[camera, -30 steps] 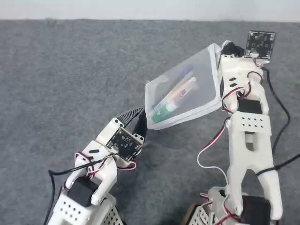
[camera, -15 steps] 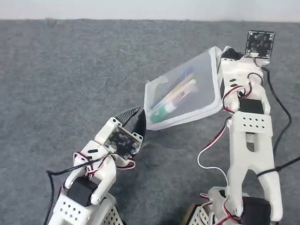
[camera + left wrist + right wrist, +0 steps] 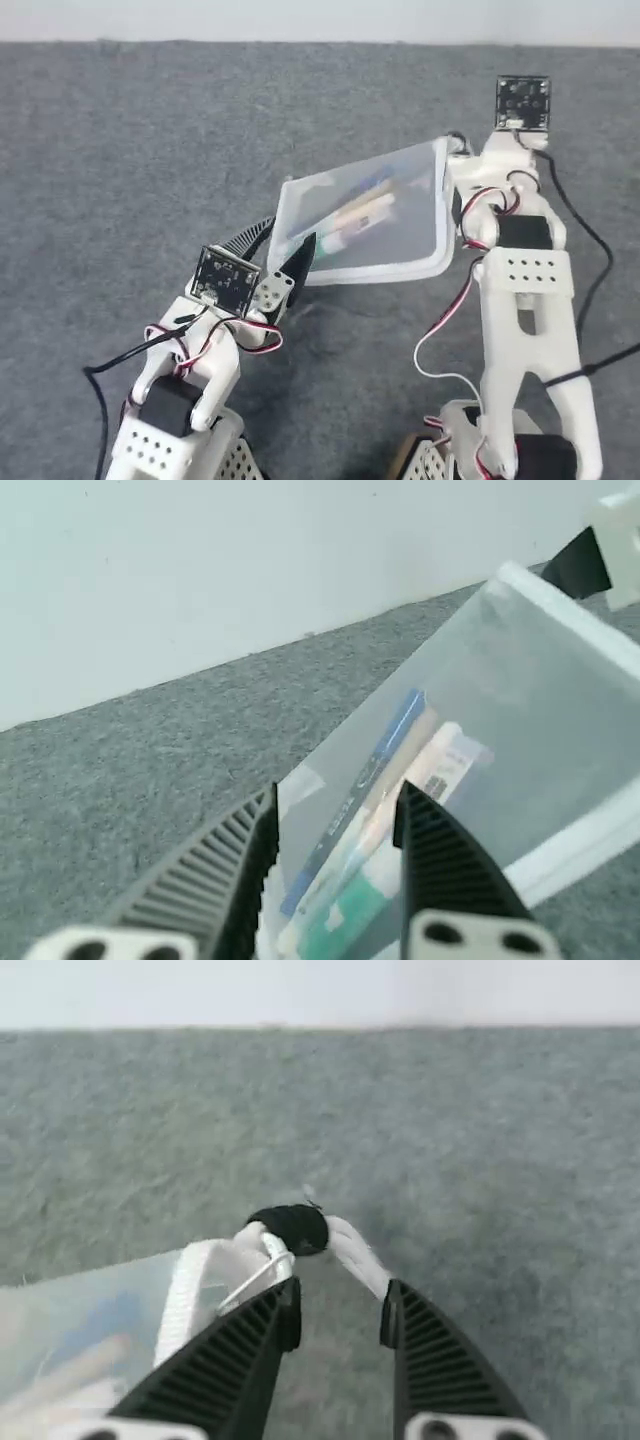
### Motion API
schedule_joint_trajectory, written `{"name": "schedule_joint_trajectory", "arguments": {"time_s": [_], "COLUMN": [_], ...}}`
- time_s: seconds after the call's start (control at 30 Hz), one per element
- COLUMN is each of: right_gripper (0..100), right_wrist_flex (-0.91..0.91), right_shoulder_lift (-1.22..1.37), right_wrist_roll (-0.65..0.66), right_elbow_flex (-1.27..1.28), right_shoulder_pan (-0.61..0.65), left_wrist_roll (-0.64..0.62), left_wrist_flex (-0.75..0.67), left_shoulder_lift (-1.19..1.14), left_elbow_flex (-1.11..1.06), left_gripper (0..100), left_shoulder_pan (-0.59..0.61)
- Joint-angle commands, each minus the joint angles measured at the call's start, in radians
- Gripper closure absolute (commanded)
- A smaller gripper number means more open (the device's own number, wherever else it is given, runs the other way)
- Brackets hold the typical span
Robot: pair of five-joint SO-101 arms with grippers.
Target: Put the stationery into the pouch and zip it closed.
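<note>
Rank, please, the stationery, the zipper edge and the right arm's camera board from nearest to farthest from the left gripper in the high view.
1. Stationery, in the pouch beside the left gripper.
2. Zipper edge, on the pouch's far side.
3. Camera board, atop the right arm.

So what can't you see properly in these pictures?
Stationery: high view, the cloudy pouch blurs it, so no counting pieces.
Pouch corner: left wrist view, the left gripper and the picture's edge cut it off.
Zip: right wrist view has the zip pull, but the zip runs off the edge; shut or not, unclear.
</note>
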State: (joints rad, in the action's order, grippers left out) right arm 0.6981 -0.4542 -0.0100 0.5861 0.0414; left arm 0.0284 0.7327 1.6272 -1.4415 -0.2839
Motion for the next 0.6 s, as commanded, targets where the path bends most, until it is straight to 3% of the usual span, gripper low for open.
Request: {"name": "schedule_joint_trajectory", "arguments": {"time_s": [0.0, 0.17, 0.37, 0.57], "right_gripper": [86.4, 86.4, 86.1, 86.2], "right_wrist_flex": [0.091, 0.182, 0.418, 0.406], "right_shoulder_lift": [-0.050, -0.076, -0.211, -0.358], "right_wrist_roll": [-0.012, -0.012, -0.006, -0.006], "right_elbow_flex": [-0.038, -0.038, -0.029, 0.147], "right_shoulder_pan": [0.051, 0.064, 0.125, 0.177], "left_wrist_roll": [-0.017, -0.017, -0.017, -0.017], "left_wrist_flex": [-0.029, -0.029, -0.029, -0.029], "left_shoulder_lift": [0.014, 0.014, 0.014, 0.014], "left_elbow_flex": [0.028, 0.028, 0.027, 0.024], "left_gripper": [82, 82, 82, 82], "left_shoulder_pan": [0.006, 0.006, 0.006, 0.006]}}
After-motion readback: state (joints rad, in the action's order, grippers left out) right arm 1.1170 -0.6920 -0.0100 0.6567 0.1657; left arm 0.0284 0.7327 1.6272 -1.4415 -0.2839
